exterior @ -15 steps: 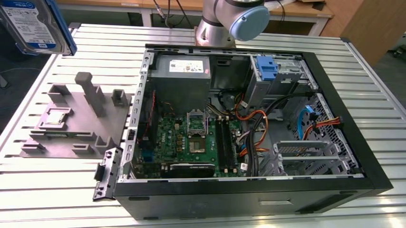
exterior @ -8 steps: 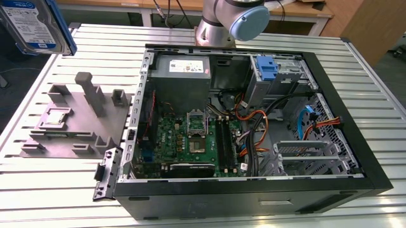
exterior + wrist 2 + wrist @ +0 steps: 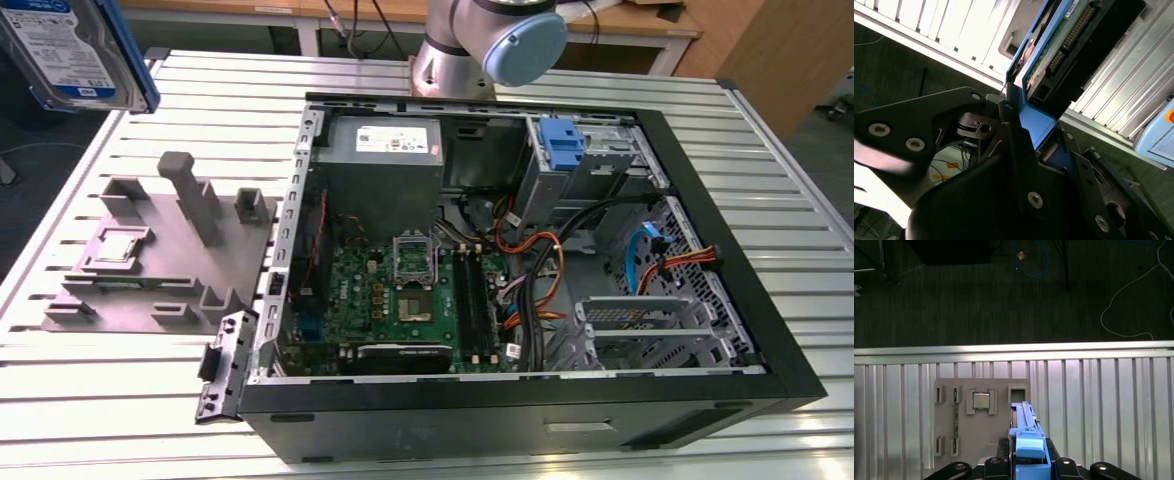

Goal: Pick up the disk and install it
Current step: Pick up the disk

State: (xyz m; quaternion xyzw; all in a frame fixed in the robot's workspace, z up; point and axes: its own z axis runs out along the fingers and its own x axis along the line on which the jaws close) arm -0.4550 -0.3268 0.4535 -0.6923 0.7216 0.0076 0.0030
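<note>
While its matte black fingers [image 3: 1015, 140] are clamping the smooth blue plastic bracket [image 3: 1036, 125], the gripper [image 3: 1039, 137] is holding the disk [image 3: 74, 50], a flat silver-grey slab, edge-on in the air, with a grey moulded fixture tray [image 3: 979, 440] and the ribbed aluminium table [image 3: 1104, 410] lying below it.

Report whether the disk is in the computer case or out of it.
Out. The disk hangs at the exterior view's left, apart from the case; the end effector grips its blue bracket.

Probably a lab: slatted aluminium workbench [image 3: 107, 400].
</note>
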